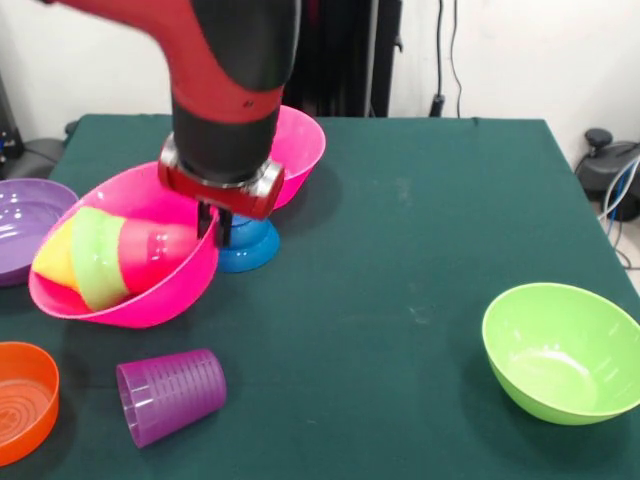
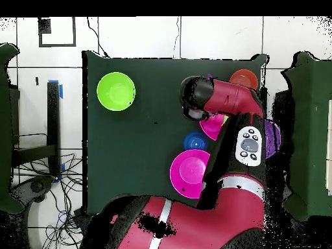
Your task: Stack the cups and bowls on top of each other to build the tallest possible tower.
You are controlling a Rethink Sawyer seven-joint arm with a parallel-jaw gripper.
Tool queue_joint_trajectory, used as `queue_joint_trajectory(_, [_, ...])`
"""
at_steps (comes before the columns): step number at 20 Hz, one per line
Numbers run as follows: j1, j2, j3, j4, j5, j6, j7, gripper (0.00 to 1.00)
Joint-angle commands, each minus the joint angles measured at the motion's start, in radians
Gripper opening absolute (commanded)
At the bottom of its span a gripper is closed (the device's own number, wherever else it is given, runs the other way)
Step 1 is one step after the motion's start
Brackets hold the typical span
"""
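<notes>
Nearest the camera, the purple cup [image 1: 172, 394] lies on its side on the green table [image 1: 400, 260], with the orange bowl [image 1: 22, 398] just beside it at the edge. Behind them my gripper [image 1: 211, 222] hangs at the rim of a tilted pink bowl [image 1: 130, 300]; it is clamped on that rim.

Inside that bowl a yellow cup [image 1: 58, 258], a small green bowl [image 1: 100, 258] and a red cup [image 1: 155, 245] lie nested on their sides. The bowl hangs in the air near a small blue bowl [image 1: 250, 245], with the second pink bowl [image 1: 300, 145] behind. The wide purple bowl [image 1: 25, 225] and lime bowl [image 1: 560, 350] sit well apart.

My worry is that tilted bowl: any nudge could rock it, spill the nested pieces, or shove the blue bowl away. The sideways purple cup could roll if bumped.
</notes>
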Motion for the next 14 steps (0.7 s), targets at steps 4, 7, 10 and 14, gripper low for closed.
queue_joint_trajectory(4, [0.127,-0.030,-0.027,-0.050,-0.001,0.204,0.196,0.00])
queue_joint_trajectory(7, [0.133,-0.020,-0.033,-0.086,0.010,0.228,0.195,0.00])
queue_joint_trajectory(10, [0.143,-0.008,-0.045,-0.111,0.020,0.247,0.216,0.00])
queue_joint_trajectory(14, [0.155,0.015,-0.046,-0.162,0.037,0.277,0.247,0.00])
